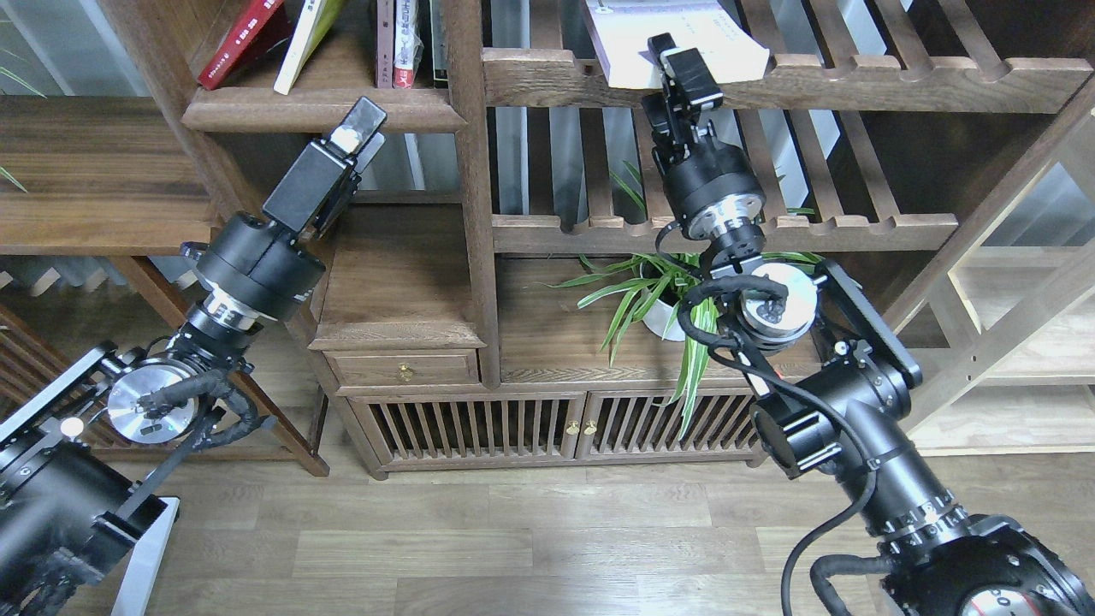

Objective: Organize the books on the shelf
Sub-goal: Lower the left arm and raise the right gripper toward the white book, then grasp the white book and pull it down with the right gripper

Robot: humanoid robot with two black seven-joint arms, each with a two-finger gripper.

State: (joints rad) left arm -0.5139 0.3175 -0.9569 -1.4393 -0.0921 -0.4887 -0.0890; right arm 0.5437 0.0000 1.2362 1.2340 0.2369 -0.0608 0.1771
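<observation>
The white book (684,30) lies flat on the upper slatted rack (855,81), its front edge hanging over the rail. My right gripper (678,64) reaches up to that front edge, jaws apart, one finger over the book's edge. The red book (242,38) and the yellow-green book (301,43) lean to the right on the dark-brown shelf (316,109) at the upper left. My left gripper (361,128) points up just below that shelf's moulded front edge and holds nothing; its fingers cannot be told apart.
Several upright books (400,43) stand at the shelf's right end against a post (469,171). A potted plant (676,295) sits behind my right arm, under a lower slatted rack (855,231). A cabinet with a drawer (402,370) and slatted doors (547,428) stands below.
</observation>
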